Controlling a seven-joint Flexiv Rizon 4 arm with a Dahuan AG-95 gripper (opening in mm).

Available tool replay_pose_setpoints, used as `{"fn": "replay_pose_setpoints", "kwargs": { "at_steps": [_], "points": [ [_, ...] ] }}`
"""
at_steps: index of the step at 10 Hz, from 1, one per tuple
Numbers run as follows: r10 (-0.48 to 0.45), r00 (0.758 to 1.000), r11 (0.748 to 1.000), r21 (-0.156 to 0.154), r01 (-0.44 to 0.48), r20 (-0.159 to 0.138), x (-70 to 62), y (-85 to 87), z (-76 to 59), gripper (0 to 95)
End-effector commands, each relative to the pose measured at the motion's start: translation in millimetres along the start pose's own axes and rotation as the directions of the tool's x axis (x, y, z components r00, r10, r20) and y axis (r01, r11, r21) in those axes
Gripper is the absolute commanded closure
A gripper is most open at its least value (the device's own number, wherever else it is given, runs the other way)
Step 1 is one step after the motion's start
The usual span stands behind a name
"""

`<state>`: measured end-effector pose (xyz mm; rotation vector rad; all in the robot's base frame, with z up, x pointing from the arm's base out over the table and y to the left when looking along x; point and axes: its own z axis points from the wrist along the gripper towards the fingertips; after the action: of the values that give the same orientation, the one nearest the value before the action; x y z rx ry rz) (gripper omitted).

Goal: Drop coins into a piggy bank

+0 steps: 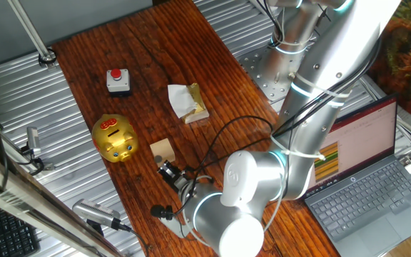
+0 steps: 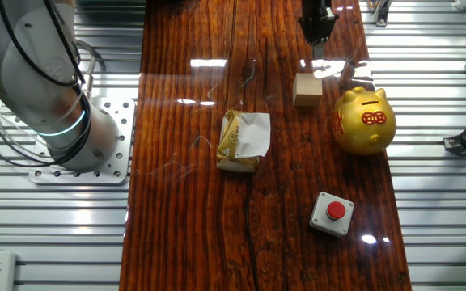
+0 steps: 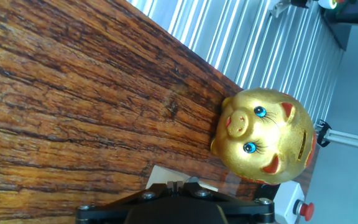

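Observation:
The shiny gold piggy bank (image 1: 116, 138) stands on the wooden table near its left edge, with its red patch on top. It also shows in the other fixed view (image 2: 364, 121) and in the hand view (image 3: 266, 134), snout toward the camera. My gripper (image 1: 170, 173) hangs low just beside the pale wooden cube (image 1: 162, 150), a short way from the pig. In the hand view my gripper (image 3: 178, 184) is shut, with only a thin dark line between the pads, and the cube (image 3: 160, 174) lies just beyond. A round grey coin shows at my gripper's fingertips.
A red button on a grey box (image 1: 118, 80) sits further along the table. A crumpled tissue on a gold packet (image 1: 188, 102) lies mid-table. A laptop (image 1: 369, 178) stands off the right side. Ribbed metal flanks the wooden table (image 1: 148, 57).

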<state>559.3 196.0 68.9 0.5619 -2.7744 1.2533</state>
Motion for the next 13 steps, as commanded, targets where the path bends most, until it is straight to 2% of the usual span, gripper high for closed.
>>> {"fn": "replay_pose_setpoints", "kwargs": {
  "at_steps": [1, 4, 5, 13],
  "points": [
    [-0.001, 1.000, 1.000, 0.002, 0.001, 0.004, 0.4, -0.6, 0.7, 95.0],
    [-0.011, 1.000, 1.000, 0.007, 0.011, 0.006, -0.1, -0.9, 1.6, 95.0],
    [-0.014, 1.000, 1.000, 0.007, 0.014, 0.008, -0.1, -0.9, 1.6, 76.0],
    [-0.031, 0.999, 0.999, 0.013, 0.031, 0.017, -1.9, -2.2, 5.7, 76.0]
  ]
}}
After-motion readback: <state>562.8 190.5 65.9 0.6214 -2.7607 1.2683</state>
